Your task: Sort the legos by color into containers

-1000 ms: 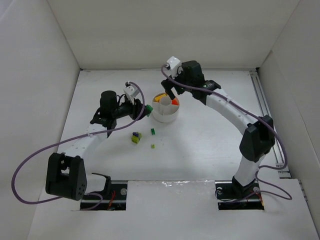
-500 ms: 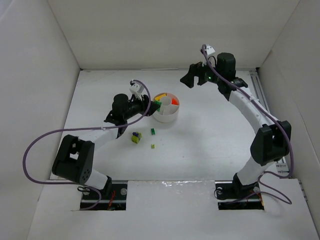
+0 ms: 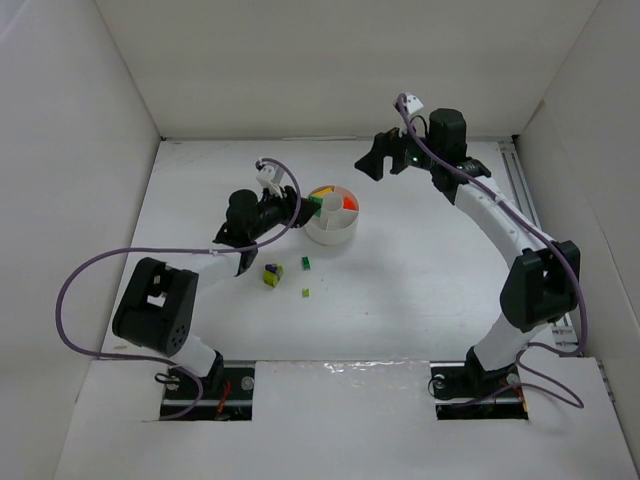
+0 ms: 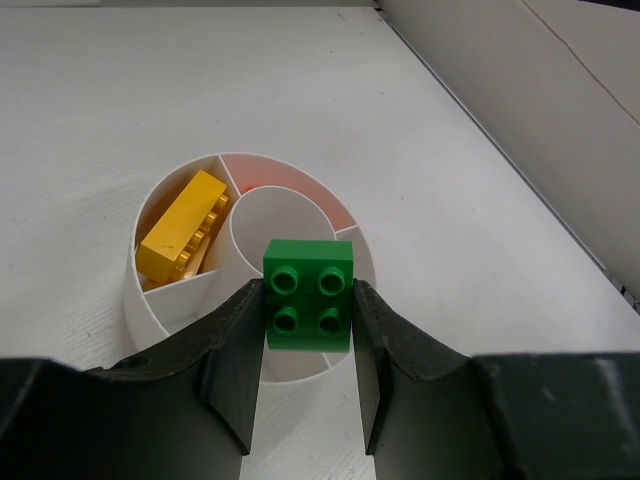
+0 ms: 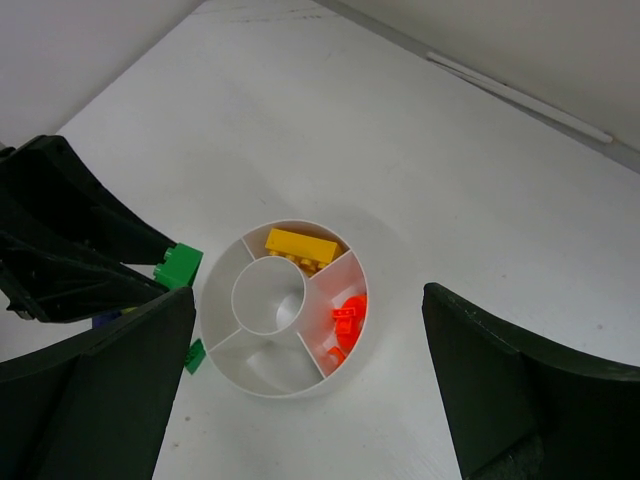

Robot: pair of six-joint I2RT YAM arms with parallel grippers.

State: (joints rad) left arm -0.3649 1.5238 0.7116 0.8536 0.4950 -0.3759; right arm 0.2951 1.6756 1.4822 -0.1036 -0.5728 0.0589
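My left gripper [image 3: 308, 207] is shut on a green two-by-two lego [image 4: 309, 293], studs facing the wrist camera, at the left rim of the round white dish [image 3: 330, 238]. In the right wrist view that green lego [image 5: 178, 266] sits just outside the dish wall [image 5: 290, 392]. One compartment holds a yellow brick [image 5: 300, 246], another several orange-red pieces [image 5: 345, 320]; the central well and the other two wedges show nothing inside. My right gripper [image 3: 375, 160] hangs open, high and behind-right of the dish, nothing between its fingers.
On the table in front of the dish lie a yellow-and-purple clump [image 3: 272, 275], a small green brick [image 3: 306, 264] and a tiny greenish bit [image 3: 306, 293]. White walls enclose the table on three sides; a rail [image 3: 525, 200] runs along the right edge.
The right arm lifted away from the dish and swung back to the right, still open. The left arm carried the green lego rightward to the dish's rim.
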